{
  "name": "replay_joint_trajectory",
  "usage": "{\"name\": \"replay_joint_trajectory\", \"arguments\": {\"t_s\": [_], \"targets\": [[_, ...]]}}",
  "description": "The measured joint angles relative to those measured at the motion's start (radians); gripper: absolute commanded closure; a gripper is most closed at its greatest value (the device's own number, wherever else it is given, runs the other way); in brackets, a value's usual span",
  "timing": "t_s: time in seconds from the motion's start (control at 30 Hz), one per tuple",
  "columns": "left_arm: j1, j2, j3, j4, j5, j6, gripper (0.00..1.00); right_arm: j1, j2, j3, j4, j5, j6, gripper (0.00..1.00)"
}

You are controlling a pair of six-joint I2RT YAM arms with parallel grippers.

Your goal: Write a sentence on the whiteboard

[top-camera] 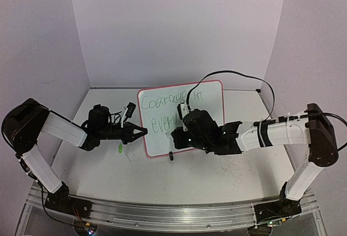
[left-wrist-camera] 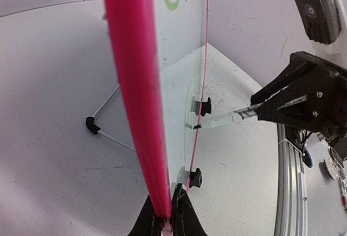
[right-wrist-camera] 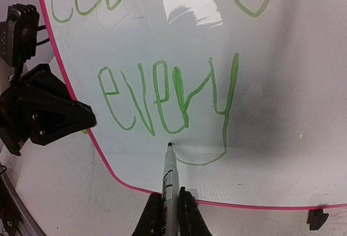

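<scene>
The whiteboard (top-camera: 209, 106) stands tilted at mid-table, white with a pink rim (left-wrist-camera: 135, 84). My left gripper (top-camera: 142, 132) (left-wrist-camera: 167, 214) is shut on its left edge. In green, the sentence reads "Courage in" (top-camera: 169, 101) on the top line and "every" (right-wrist-camera: 162, 100) below it. Just in front of the board, my right gripper (top-camera: 176, 137) (right-wrist-camera: 171, 201) is shut on a marker (right-wrist-camera: 169, 173). The marker's tip (right-wrist-camera: 169, 145) touches the board at the end of the y's tail, under "every".
A green marker cap (top-camera: 120, 148) lies on the table below the left gripper. Black clip feet (left-wrist-camera: 196, 177) (top-camera: 171, 156) hold up the board's lower edge, and a wire stand (left-wrist-camera: 103, 127) props it behind. Grey scribbles (top-camera: 230, 171) mark the tabletop. A metal rail (top-camera: 173, 214) runs along the near edge.
</scene>
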State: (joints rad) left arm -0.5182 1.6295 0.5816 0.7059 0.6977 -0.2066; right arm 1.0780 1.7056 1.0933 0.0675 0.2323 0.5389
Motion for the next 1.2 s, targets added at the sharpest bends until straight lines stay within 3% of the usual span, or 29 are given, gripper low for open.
{"name": "replay_joint_trajectory", "arguments": {"t_s": [0.33, 1.2], "targets": [[-0.001, -0.002, 0.0, 0.0, 0.005, 0.001, 1.0, -0.012, -0.232, -0.146, 0.029, 0.063, -0.014, 1.0], [-0.001, -0.007, 0.0, -0.009, 0.005, 0.002, 1.0, -0.013, -0.208, -0.155, 0.022, 0.089, -0.014, 1.0]]}}
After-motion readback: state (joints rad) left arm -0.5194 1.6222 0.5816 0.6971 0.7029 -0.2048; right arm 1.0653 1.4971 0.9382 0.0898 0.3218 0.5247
